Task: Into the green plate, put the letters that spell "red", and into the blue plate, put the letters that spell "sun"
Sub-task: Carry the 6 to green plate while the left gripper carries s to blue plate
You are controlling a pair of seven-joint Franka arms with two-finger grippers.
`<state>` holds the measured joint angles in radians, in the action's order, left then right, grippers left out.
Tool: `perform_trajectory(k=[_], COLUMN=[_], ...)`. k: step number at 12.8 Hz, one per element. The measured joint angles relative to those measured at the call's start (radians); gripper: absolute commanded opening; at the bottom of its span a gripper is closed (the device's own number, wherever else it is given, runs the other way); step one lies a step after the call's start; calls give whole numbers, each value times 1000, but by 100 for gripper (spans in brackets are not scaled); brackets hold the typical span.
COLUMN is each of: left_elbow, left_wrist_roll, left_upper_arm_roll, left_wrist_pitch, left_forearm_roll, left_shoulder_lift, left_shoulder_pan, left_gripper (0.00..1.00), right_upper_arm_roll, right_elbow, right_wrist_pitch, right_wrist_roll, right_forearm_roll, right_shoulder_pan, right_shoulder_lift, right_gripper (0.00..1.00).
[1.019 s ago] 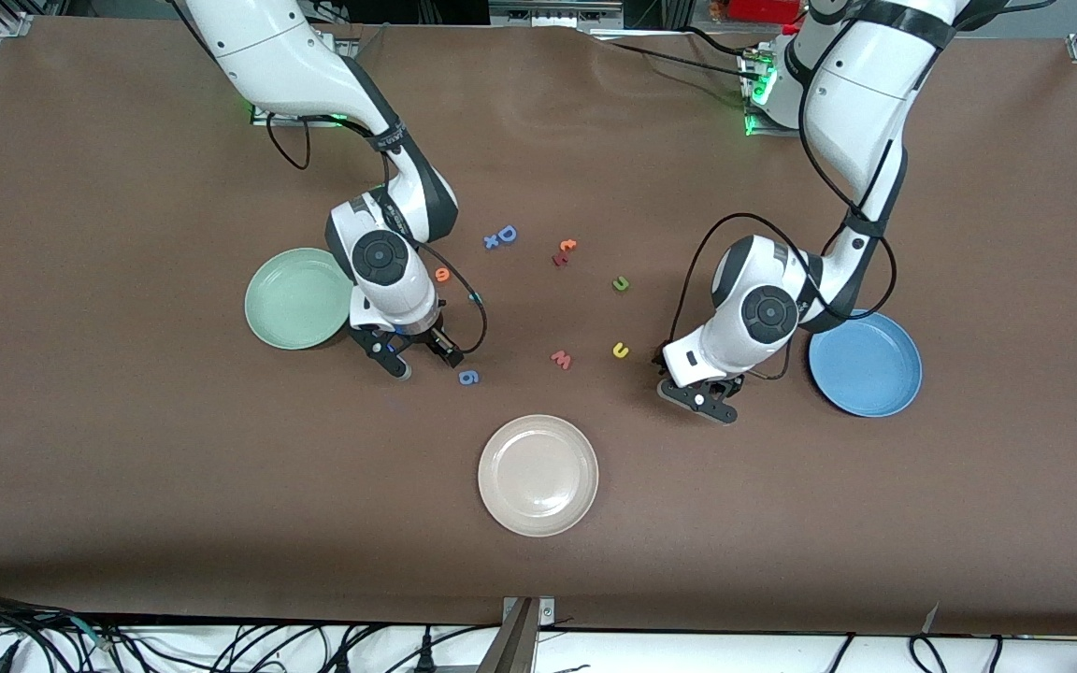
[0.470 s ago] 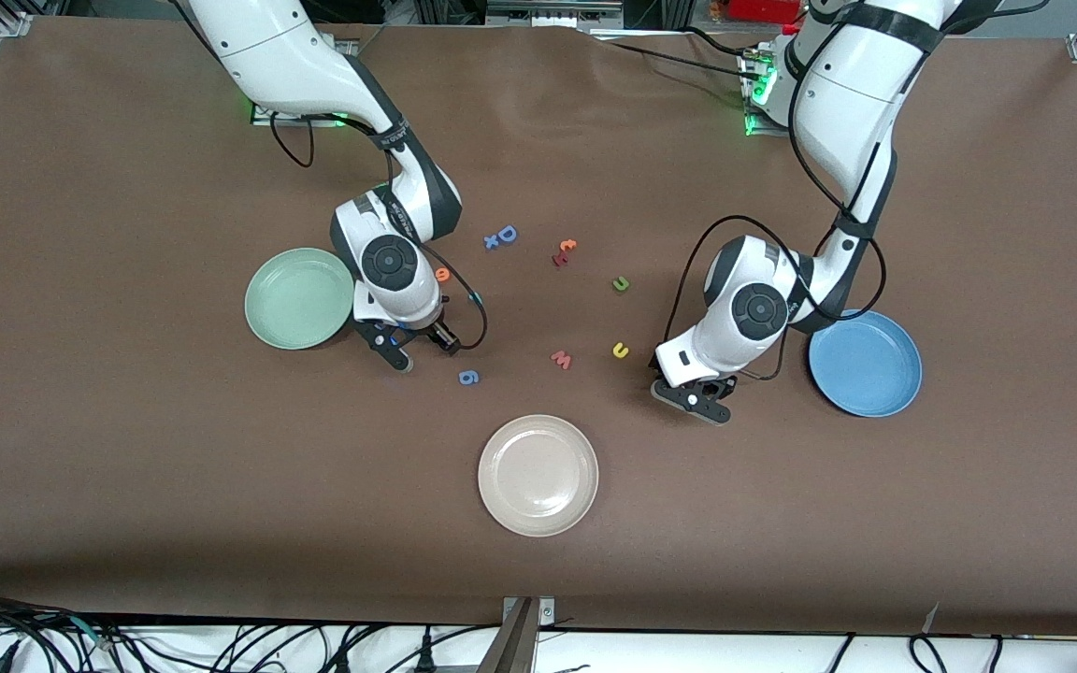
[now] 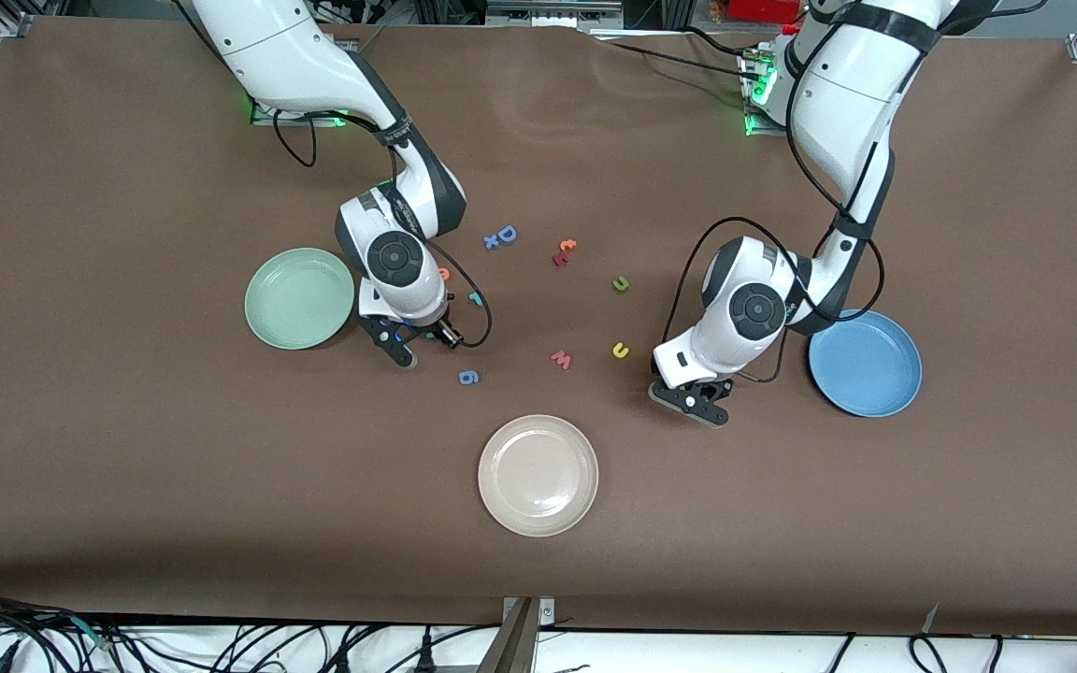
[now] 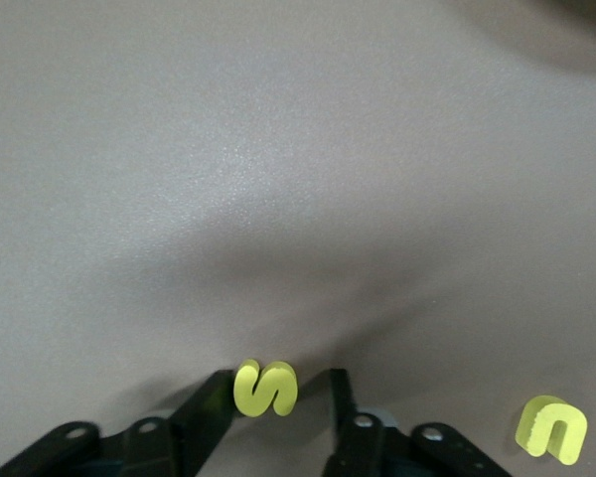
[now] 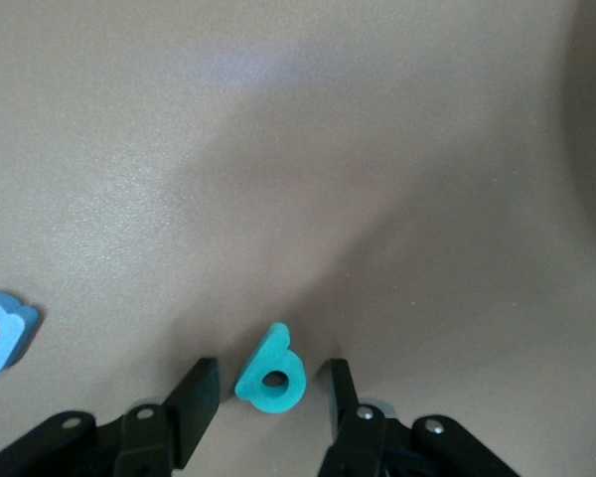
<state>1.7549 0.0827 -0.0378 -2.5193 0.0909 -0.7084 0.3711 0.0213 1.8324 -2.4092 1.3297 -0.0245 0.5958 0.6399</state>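
My left gripper (image 4: 278, 383) is down at the table, open, its jaws around the yellow "s" (image 4: 265, 388). One finger touches the letter and a small gap remains at the other. The yellow "u" (image 4: 551, 429) lies close by. My right gripper (image 5: 271, 370) is open and low, with the teal "d" (image 5: 271, 379) between its fingers and a gap on both sides. In the front view the orange "e" (image 3: 444, 274) and teal "r" (image 3: 475, 299) lie beside the right arm's wrist, next to the green plate (image 3: 300, 297). The green "n" (image 3: 621, 283) lies mid-table. The blue plate (image 3: 866, 363) sits beside the left arm.
A beige plate (image 3: 538, 475) sits nearest the front camera. A blue "g" (image 3: 468, 377), a reddish "w" (image 3: 561, 359), a blue "D" (image 3: 507, 234) with a small "x" (image 3: 492, 242), and red-orange letters (image 3: 565, 250) are scattered mid-table.
Both grippers have narrowed their jaws around their letters. The right gripper has shifted a little farther from the front camera, and the teal "r" now shows beside it. The left gripper moved only slightly.
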Motion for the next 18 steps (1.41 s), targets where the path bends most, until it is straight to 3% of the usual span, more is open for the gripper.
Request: perform_trajectory(k=[2, 6, 9, 14, 18], left_elbow=[-2, -8, -26, -51, -52], left_wrist_roll=[0, 0, 0, 166, 383], left_upper_arm_roll=[1, 6, 54, 109, 192], left_wrist_pitch=[0, 0, 4, 157, 352], left_forearm_roll=[0, 0, 0, 4, 36], left_shoulder_lift=[0, 1, 2, 53, 119], left_shoulder_pan=[3, 4, 1, -51, -97], left_gripper=[17, 16, 18, 18, 19], right_upper_arm_roll=[0, 0, 6, 97, 194], right_elbow=[-1, -2, -17, -3, 172], right_wrist_pitch=[5, 6, 74, 274, 300], right_wrist_roll=[0, 0, -56, -293, -518], right_forearm_roll=[0, 0, 1, 1, 1], right_shoulder_pan=[0, 0, -1, -7, -14], right_shoulder_lift=[-5, -6, -28, -145, -270], right_gripper=[22, 22, 22, 22, 19])
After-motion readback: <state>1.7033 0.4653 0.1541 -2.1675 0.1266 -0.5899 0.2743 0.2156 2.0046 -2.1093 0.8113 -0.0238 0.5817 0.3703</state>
